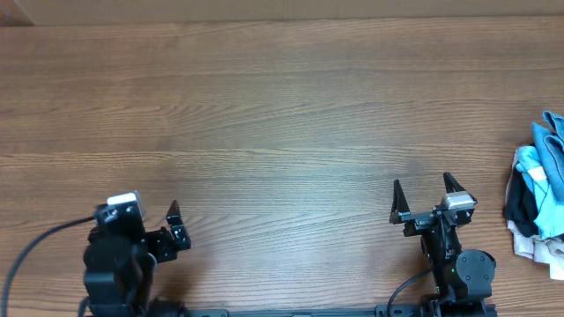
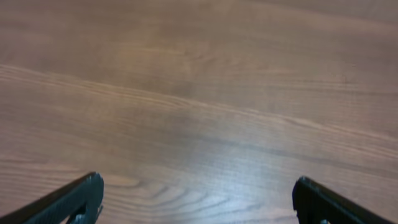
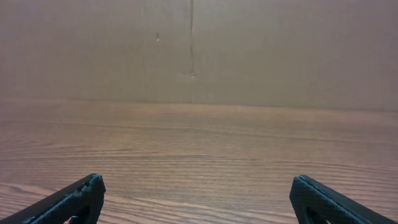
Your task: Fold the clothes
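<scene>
The clothes (image 1: 539, 195) lie in a crumpled heap at the table's right edge, partly cut off by the frame, with blue, light blue, dark and white fabric showing. My right gripper (image 1: 423, 185) stands open near the front edge, a short way left of the heap and apart from it. My left gripper (image 1: 147, 214) is open at the front left, far from the heap. In the left wrist view the left gripper (image 2: 198, 183) has only bare wood between its fingers. The right gripper (image 3: 197, 182) likewise holds nothing.
The wooden table (image 1: 282, 114) spans the whole overhead view. A plain brown wall (image 3: 193, 50) rises behind its far edge in the right wrist view. A black cable (image 1: 35, 242) curves off the left arm's wrist.
</scene>
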You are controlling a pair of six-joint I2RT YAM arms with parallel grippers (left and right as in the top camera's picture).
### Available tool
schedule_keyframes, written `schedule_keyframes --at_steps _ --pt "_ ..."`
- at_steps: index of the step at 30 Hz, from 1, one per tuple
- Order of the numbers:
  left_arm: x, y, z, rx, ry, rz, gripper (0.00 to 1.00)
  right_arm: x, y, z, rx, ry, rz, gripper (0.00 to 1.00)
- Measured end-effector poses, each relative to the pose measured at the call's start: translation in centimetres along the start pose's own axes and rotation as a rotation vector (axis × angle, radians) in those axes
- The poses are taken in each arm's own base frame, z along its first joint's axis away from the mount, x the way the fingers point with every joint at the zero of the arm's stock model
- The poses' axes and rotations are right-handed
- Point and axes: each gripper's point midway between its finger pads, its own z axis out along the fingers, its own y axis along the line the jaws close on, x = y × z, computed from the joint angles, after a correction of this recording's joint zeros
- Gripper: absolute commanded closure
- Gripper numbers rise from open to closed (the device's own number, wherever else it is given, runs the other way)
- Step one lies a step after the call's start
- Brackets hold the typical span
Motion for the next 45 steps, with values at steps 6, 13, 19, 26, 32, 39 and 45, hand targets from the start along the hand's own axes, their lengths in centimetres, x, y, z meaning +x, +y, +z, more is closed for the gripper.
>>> schedule_keyframes --at_steps 6,13,19,26,32,39,45 --pt "-0.1 -1.4 3.5 0.122 -0.339 -0.022 0.0 0.0 0.0 0.0 0.0 0.002 0.001 0.0" --pt "-1.9 -1.8 4.4 0.169 -0.636 -0.045 0.0 0.0 0.0 0.0 0.0 0.001 0.0 0.0" --pt "1.4 -1.3 6.7 0.13 -0.493 -0.018 0.0 0.0 0.0 0.0 0.0 0.0 0.0 0.0" --pt "2.2 -2.1 7.0 0.174 -0.457 -0.004 0.0 0.0 0.0 0.0 0.0 0.0 0.0 0.0" --pt "2.2 -2.1 7.0 0.174 -0.457 -0.003 0.0 0.0 0.0 0.0 0.0 0.001 0.0 0.0" --pt "2.2 -2.1 7.0 0.174 -0.457 -0.003 0.0 0.0 0.0 0.0 0.0 0.001 0.0 0.0" --pt "2.2 -2.1 7.0 0.174 -0.457 -0.003 0.0 0.0 0.0 0.0 0.0 0.001 0.0 0.0"
